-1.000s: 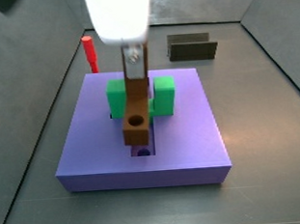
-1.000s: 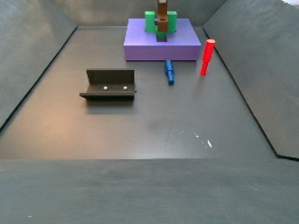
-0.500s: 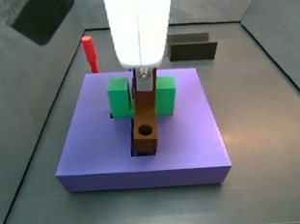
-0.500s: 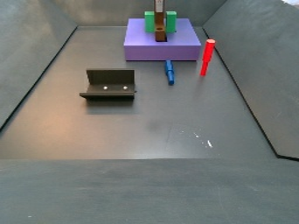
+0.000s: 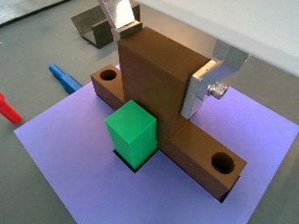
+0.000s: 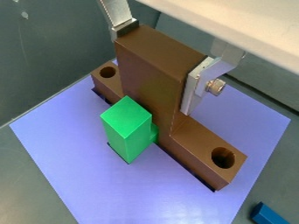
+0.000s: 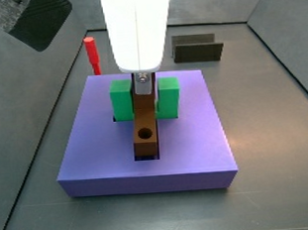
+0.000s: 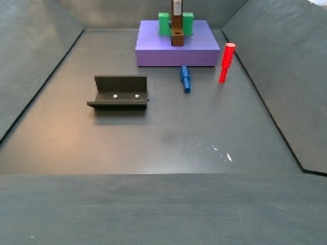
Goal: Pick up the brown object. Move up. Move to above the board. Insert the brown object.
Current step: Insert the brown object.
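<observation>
Here the gripper (image 5: pixel 163 63) pinches the brown object (image 7: pixel 146 130) by its upright end between both silver fingers (image 6: pixel 198 83), so its stem hovers just above the board's (image 7: pixel 86 152) groove (not yet seated), passing between the arms of the green block (image 7: pixel 121 100).

Lighting's pretty flat and even, you get soft light from above with no hard shadows anywhere on the desk (image 8: pixel 153 182). The arm housing over the tool (image 7: pixel 141 85) is totally blown out white in a side view, no detail at all. There's a small specular glint on the desk near its front right corner. Both wrist views are sharp up close; the tool's silver fingers (image 5: pixel 208 86) catch a bright sheen. The far side view is small and soft at the back edge.
</observation>
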Controlling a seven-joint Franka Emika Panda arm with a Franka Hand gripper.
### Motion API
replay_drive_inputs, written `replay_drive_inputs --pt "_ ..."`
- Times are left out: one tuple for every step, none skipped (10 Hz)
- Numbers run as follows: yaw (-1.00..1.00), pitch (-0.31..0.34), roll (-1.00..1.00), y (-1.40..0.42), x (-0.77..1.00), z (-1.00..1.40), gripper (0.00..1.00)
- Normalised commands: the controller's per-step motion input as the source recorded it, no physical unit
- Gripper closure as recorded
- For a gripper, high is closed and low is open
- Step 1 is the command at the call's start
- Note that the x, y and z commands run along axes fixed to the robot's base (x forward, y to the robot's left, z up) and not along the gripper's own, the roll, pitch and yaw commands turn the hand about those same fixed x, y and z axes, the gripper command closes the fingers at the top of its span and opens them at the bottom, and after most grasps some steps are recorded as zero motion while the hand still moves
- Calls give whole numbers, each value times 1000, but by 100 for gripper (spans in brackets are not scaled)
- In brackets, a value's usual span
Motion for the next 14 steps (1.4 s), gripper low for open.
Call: replay_drive_inputs --pt "0 0 16 -277 6 -251 100" --pt "-23 0 33 -351 137 -306 100" --pt "0 0 41 -151 80 -403 100" --pt "0 0 57 109 23 -449 100" --pt "0 -19 70 214 0 -694 100" --pt "0 -80 -6 103 0 -1000 100" --pt "0 -31 -123 0 246 -669 100" --pt "0 0 -44 0 423 -414 100" --pt "29 -17 0 0 140 -371 100" --pt "29 -67 0 -9 -31 -346 100" --pt "0 -150 134 -111 -269 -471 100" --pt "0 -173 349 -186 -326 -591 100" --pt "0 -47 137 -9 -26 -394 100" --pt "0 0 0 0 0 0 100"
